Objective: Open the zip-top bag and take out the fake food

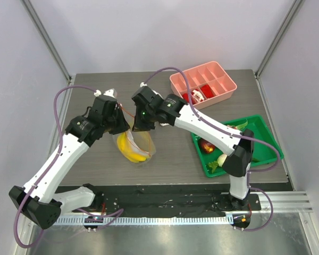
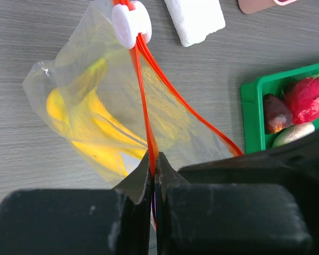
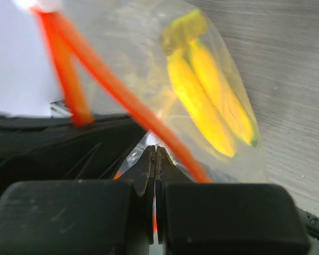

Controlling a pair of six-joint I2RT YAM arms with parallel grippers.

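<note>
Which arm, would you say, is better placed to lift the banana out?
Probably right: the green tray lies on that arm's side, and the left gripper, shut on the zip-top bag, can hold it open.

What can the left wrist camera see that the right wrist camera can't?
Only left wrist: a white towel, and a green plastic tray holding a pink-red dragon fruit. Both: a blurry black shape, the clear zip-top bag with its orange-red strip, the yellow toy banana inside, and the left tool or right tool pinched shut on it.
</note>
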